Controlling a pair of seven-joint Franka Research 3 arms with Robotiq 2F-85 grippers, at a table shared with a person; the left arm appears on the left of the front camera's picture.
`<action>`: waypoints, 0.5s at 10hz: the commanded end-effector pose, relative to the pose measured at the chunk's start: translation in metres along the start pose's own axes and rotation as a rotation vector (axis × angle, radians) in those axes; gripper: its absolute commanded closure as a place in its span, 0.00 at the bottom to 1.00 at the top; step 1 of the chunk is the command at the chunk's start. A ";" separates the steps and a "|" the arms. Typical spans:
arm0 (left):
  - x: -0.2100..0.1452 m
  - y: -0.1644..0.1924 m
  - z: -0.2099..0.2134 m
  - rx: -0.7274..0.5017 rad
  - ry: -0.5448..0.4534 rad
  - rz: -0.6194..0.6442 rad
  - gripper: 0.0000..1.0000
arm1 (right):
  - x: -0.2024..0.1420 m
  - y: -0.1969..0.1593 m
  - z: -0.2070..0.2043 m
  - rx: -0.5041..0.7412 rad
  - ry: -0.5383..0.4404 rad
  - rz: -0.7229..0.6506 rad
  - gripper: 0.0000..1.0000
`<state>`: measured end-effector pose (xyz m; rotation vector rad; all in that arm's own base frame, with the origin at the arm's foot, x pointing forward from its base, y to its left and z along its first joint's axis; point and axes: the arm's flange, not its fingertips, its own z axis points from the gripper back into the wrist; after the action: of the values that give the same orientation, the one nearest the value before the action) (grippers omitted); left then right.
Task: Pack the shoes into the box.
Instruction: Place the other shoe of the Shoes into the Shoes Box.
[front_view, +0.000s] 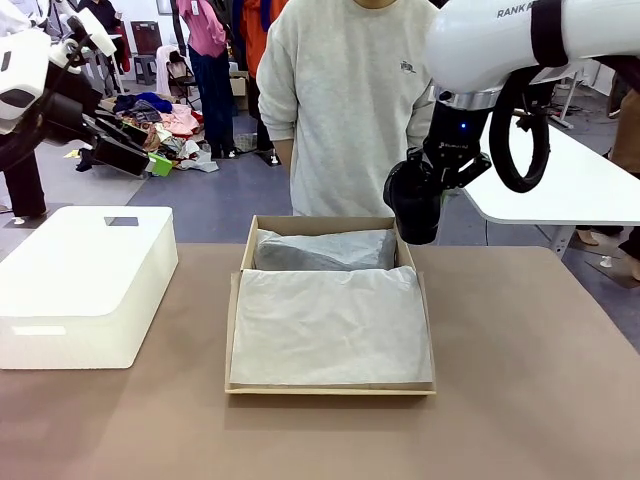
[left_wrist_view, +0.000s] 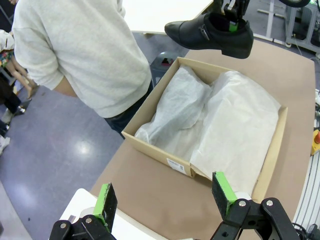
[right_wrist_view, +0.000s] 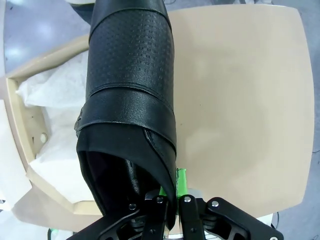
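1. One black glossy leather dress shoe (left_wrist_view: 210, 32) hangs at the upper right of the left wrist frame, above a corner of the shallow brown cardboard box (left_wrist_view: 160, 152). The right hand (left_wrist_view: 231, 22) is clenched on its heel rim.
2. The left hand (left_wrist_view: 165, 197) is released, fingers spread at the bottom of that frame, grasping nothing.
3. To do this step well, I judge: carry the shoe over the white tissue paper (front_view: 330, 320), turn it along the box's length and lower it flat, letting go only once it rests.

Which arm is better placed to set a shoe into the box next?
Right: the right tool is shut on a black shoe near the box. The left tool is open and empty.
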<state>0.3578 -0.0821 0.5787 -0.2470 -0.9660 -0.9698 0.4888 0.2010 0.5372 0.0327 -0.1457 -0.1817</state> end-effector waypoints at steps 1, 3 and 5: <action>0.000 0.001 0.000 -0.006 -0.006 0.002 0.00 | -0.005 -0.003 0.005 0.001 -0.017 0.000 1.00; 0.000 0.001 0.000 -0.006 -0.006 0.002 0.00 | -0.005 0.016 0.004 0.053 -0.018 -0.099 1.00; 0.000 0.001 0.000 -0.006 -0.006 0.002 0.00 | -0.023 0.055 0.011 0.063 -0.059 -0.372 1.00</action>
<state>0.3578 -0.0821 0.5787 -0.2470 -0.9658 -0.9699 0.4803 0.2310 0.5399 0.0914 -0.1532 -0.3894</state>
